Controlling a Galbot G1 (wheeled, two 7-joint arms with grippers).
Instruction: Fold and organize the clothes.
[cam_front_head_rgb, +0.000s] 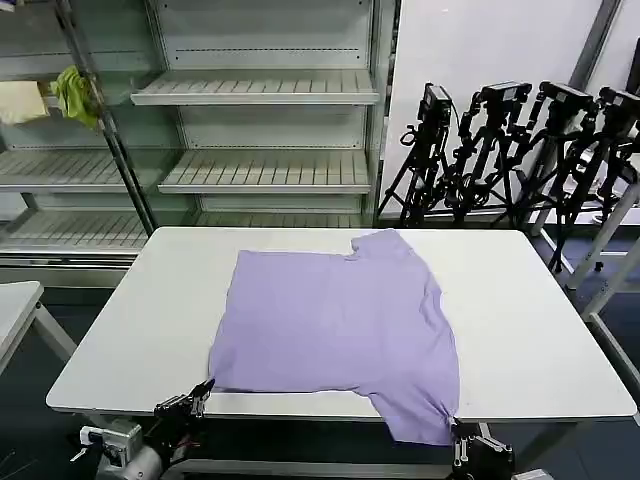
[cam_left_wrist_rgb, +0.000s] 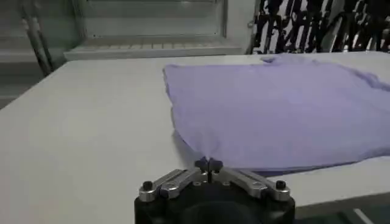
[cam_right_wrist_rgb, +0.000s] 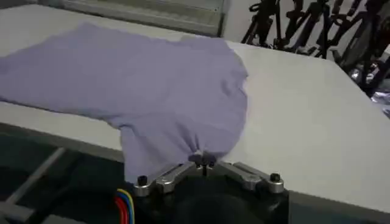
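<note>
The clothes, one lavender T-shirt (cam_front_head_rgb: 335, 320), lie spread on the white table (cam_front_head_rgb: 540, 330), plain side up, one sleeve toward the far edge. A near part of the shirt hangs over the table's front edge on the right. My left gripper (cam_front_head_rgb: 207, 386) is at the front edge, shut on the shirt's near left corner (cam_left_wrist_rgb: 201, 152). My right gripper (cam_front_head_rgb: 455, 428) sits just below the front edge, shut on the hanging part (cam_right_wrist_rgb: 183, 140). The left wrist view has the left gripper (cam_left_wrist_rgb: 208, 163) pinching fabric; the right wrist view has the right gripper (cam_right_wrist_rgb: 204, 161) doing the same.
Grey shelving (cam_front_head_rgb: 260, 90) stands behind the table, with a yellow-green cloth (cam_front_head_rgb: 73, 93) and a pale cream cloth (cam_front_head_rgb: 20, 100) on a shelf at far left. Black tripods (cam_front_head_rgb: 520, 140) crowd the back right. A second table's corner (cam_front_head_rgb: 15, 305) is at the left.
</note>
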